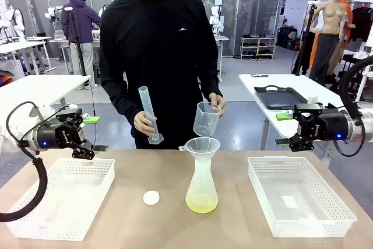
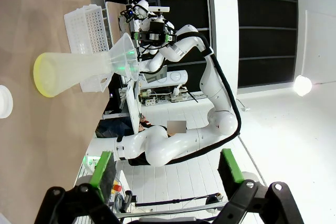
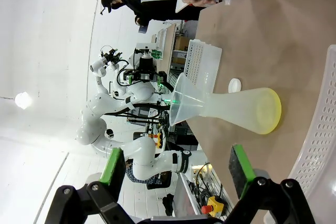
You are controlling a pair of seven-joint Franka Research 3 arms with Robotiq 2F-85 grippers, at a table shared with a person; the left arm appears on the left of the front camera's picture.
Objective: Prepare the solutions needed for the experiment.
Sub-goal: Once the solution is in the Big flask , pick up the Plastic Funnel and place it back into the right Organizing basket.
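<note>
**Inspector:** Report the state of both end effectors.

**Robot:** My left gripper (image 1: 86,148) is spread wide with nothing between its jaws. In its wrist view the green pads (image 2: 102,174) stand well apart. It hangs in the air at the left, above the far side of the left white basket (image 1: 70,162). My right gripper (image 1: 295,141) is also spread wide and empty. It hangs at the right, above the far side of the right white basket (image 1: 274,173). Neither gripper touches anything.

**Inspector:** Location of the solution?

**Robot:** The solution (image 1: 201,203) is a shallow pale yellow-green layer at the bottom of a translucent conical flask (image 1: 202,179). The flask stands upright at the middle of the table (image 1: 233,231), between the two baskets and apart from both. A white funnel (image 1: 201,146) sits in its neck.

**Inspector:** Other items on the table?

**Robot:** A small white round cap (image 1: 151,197) lies flat to the left of the flask, near it but not touching.

**Inspector:** The person's position?

**Robot:** The person stands at the far side. One hand (image 1: 144,123) holds a clear graduated cylinder (image 1: 148,112), leaning slightly, left of the funnel. The other hand (image 1: 217,102) holds a clear beaker (image 1: 207,119), tilted, just above the funnel's rim. I cannot tell whether the cylinder or the beaker holds any liquid.
</note>
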